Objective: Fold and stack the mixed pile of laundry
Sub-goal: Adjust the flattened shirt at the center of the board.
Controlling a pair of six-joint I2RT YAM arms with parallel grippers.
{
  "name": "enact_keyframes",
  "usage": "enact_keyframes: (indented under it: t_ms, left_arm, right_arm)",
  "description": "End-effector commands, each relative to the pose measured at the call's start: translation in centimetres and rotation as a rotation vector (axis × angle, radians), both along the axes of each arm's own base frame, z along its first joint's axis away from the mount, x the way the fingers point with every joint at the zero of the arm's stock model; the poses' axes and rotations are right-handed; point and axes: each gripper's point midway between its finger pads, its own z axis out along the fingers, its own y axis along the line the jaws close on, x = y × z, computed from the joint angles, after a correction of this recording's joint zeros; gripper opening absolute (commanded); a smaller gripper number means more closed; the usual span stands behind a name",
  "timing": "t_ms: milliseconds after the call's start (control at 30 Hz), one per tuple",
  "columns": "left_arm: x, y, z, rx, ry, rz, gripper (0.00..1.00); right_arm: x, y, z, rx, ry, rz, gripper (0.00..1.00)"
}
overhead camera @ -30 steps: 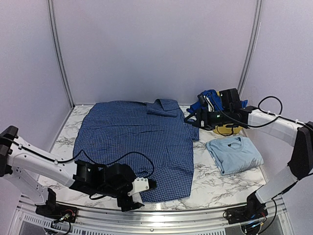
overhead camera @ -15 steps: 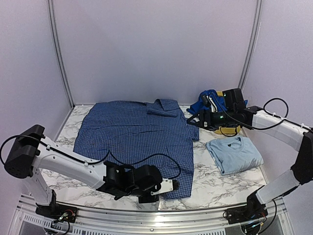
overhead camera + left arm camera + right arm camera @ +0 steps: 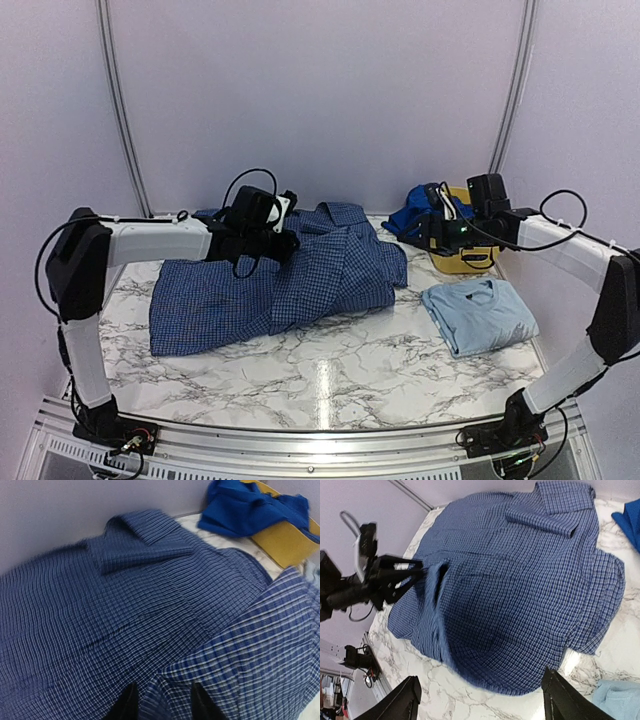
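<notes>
The navy-and-white checked shirt (image 3: 300,275) lies on the marble table, its near hem turned back over its middle toward the collar. My left gripper (image 3: 287,243) hovers over that turned hem. In the left wrist view its jaws (image 3: 162,707) stand partly apart, with a fold of the shirt (image 3: 125,605) rising between them. My right gripper (image 3: 405,240) hangs open above the shirt's right side and holds nothing (image 3: 480,700). A folded sky-blue T-shirt (image 3: 478,315) rests at the right. The royal-blue piece (image 3: 420,205) drapes over the basket.
A small yellow basket (image 3: 460,262) stands at the back right under the blue piece. Pale walls close the back and both sides. Bare marble (image 3: 330,370) shows between the shirt and the front rail. The left arm (image 3: 150,240) reaches across the shirt's back left.
The left gripper took the shirt's near hem at the front edge and carried it up and back over the shirt, then its jaws parted. The right gripper shifted slightly right.
</notes>
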Motion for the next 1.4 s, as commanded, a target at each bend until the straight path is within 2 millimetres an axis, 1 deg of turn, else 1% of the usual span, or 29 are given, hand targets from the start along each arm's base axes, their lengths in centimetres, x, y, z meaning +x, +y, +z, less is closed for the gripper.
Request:
enact_keyframes:
  t_ms: [0,67,133,200,233,300,367,433,500,633,700,767,833,900,967,1100,1167,1233,1267,1300,1367]
  left_arm:
    - [1.0,0.0,-2.3,-0.115,0.146,0.052,0.48]
    - [0.2,-0.2,-1.3,-0.131,0.128,0.008,0.56]
    - [-1.1,0.1,-0.9,-0.143,0.129,-0.03,0.66]
    - [-2.4,-0.2,-0.9,-0.164,0.148,-0.084,0.68]
    - [-2.8,-0.5,-1.1,-0.173,0.169,-0.105,0.69]
    - [-3.1,-1.0,-2.1,-0.183,0.23,-0.108,0.72]
    - [-3.8,-1.7,-3.2,-0.168,0.267,-0.12,0.79]
    - [-3.7,-1.3,-5.4,-0.093,0.305,-0.063,0.81]
    - [-2.8,-0.3,-6.8,-0.067,0.336,0.032,0.81]
    - [-0.8,2.3,-7.2,-0.114,0.375,0.22,0.78]
    - [-0.7,3.2,-7.5,-0.144,0.407,0.284,0.77]
    - [-0.6,4.2,-8.5,-0.152,0.445,0.334,0.77]
    - [-0.4,4.7,-9.4,-0.158,0.474,0.35,0.76]
    - [-0.1,4.4,-10.2,-0.167,0.503,0.34,0.75]
    - [0.0,3.9,-11.1,-0.17,0.53,0.318,0.71]
    - [-0.4,2.9,-12.7,-0.174,0.588,0.28,0.63]
    - [-0.7,2.9,-13.3,-0.172,0.603,0.284,0.6]
    - [-0.6,3.0,-13.5,-0.171,0.605,0.291,0.57]
    - [-0.6,3.0,-13.3,-0.172,0.602,0.292,0.53]
    - [-0.5,3.0,-13.1,-0.172,0.594,0.289,0.48]
    - [-0.2,2.8,-11.9,-0.175,0.554,0.271,0.36]
  right_arm:
    - [-1.7,1.0,-1.7,0.053,0.078,0.047,0.76]
    - [-2.4,1.5,-2.7,0.066,0.095,0.062,0.76]
    - [-2.8,1.8,-4.3,0.048,0.129,0.078,0.74]
    - [-2.7,2.2,-5.3,0.038,0.157,0.095,0.72]
    - [-2.6,2.5,-5.5,0.041,0.161,0.103,0.71]
    - [-2.2,2.8,-5.7,0.046,0.171,0.113,0.7]
    - [-1.8,3.0,-5.6,0.049,0.169,0.121,0.7]
    - [-1.5,3.1,-5.6,0.045,0.17,0.123,0.7]
    - [-1.4,3.2,-5.5,0.046,0.171,0.123,0.7]
    - [-1.5,3.2,-5.4,0.053,0.173,0.122,0.7]
    - [-1.7,3.2,-5.6,0.057,0.18,0.12,0.69]
    - [-1.9,3.2,-6.1,0.058,0.195,0.12,0.69]
    - [-2.2,3.3,-6.4,0.055,0.203,0.124,0.69]
    - [-2.5,3.2,-6.8,0.054,0.21,0.123,0.69]
    - [-2.6,3.2,-6.8,0.053,0.212,0.122,0.69]
    - [-2.6,2.9,-6.7,0.039,0.206,0.117,0.69]
    - [-2.6,2.9,-6.7,0.033,0.205,0.114,0.69]
    - [-2.5,2.8,-6.6,0.033,0.204,0.111,0.69]
    - [-2.5,2.9,-6.6,0.033,0.203,0.111,0.69]
    - [-2.6,2.9,-6.6,0.034,0.204,0.111,0.69]
    - [-2.6,2.9,-6.6,0.035,0.205,0.109,0.69]
